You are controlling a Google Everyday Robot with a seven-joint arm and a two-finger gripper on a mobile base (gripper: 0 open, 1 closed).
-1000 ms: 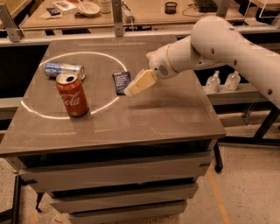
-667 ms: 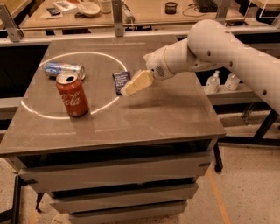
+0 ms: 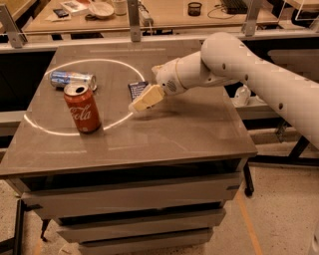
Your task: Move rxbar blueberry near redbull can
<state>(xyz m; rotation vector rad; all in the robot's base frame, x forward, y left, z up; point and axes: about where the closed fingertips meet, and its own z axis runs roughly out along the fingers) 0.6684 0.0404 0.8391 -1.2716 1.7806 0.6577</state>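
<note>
Camera view: at left the redbull can point(image 3: 72, 79) lies on its side, silver top pointing right, behind an upright Coke can point(image 3: 82, 108). To their right the rxbar point(image 3: 136, 88) lies flat, long axis front-to-back. My gripper point(image 3: 135, 106) covers its near end; whether spread or pinching, I cannot tell.

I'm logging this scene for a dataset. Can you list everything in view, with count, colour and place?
rxbar blueberry: one, dark navy, on the table by the ring's right edge, partly behind the gripper.
redbull can: one, silver and blue, lying on its side, back left.
Coca-Cola can: one, red, upright in front of the redbull can.
white ring: one, marked on the tabletop.
table: one, grey-brown, centre.
bowl: one, pale, on the rear bench.
cup: one, black, on the rear bench.
arm: one, white, reaching in from the right.
gripper: one, cream, low at the bar's near edge.
</note>
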